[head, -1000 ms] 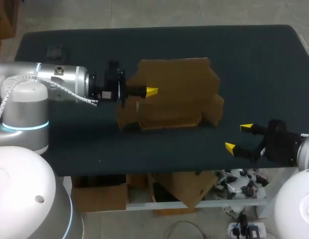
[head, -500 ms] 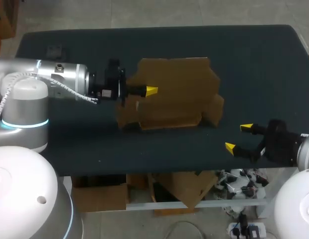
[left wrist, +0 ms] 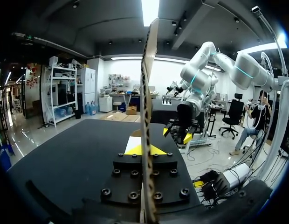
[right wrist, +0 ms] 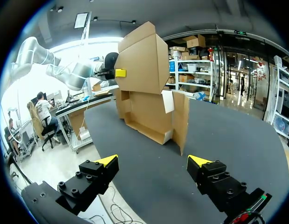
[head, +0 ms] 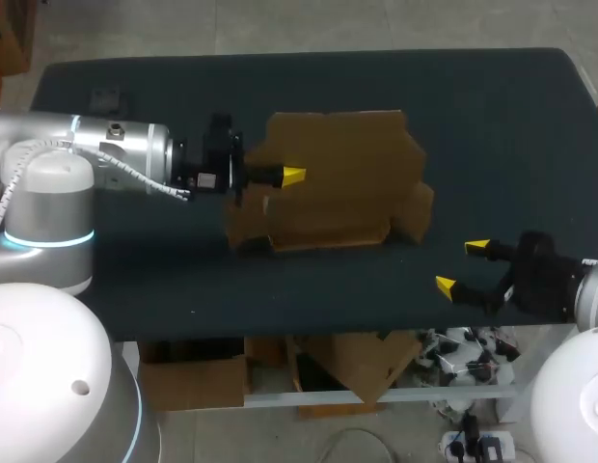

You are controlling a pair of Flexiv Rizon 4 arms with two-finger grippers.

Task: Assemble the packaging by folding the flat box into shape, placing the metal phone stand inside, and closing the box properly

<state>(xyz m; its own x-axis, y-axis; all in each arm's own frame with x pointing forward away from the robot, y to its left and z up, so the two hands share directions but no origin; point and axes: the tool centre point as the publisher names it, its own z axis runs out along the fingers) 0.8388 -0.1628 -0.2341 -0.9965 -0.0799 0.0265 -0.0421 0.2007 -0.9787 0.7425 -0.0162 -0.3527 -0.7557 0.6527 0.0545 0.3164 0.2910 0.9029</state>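
1. Your left arm comes in level from the left side. Its wrist is stretched out over the dark table [head: 492, 106], and the left gripper [head: 291, 177] points toward the middle.
2. Left fingers are closed on a raised panel of the cardboard box [head: 342, 178]. In the left wrist view the panel's edge [left wrist: 147, 107] stands upright between the two yellow tips [left wrist: 132, 148], one on each side.
3. The box sits approx. mid-table, partly folded. The right wrist view shows its base [right wrist: 151, 116] resting on the table with side flaps up, and the big panel tilted above it.
4. Your right arm sits low at the table's front-right edge. The right gripper [head: 461, 266] points toward the box but is well apart from it.
5. Right fingers [right wrist: 107, 161] are spread wide w/ nothing between them, and the box is ahead of them.
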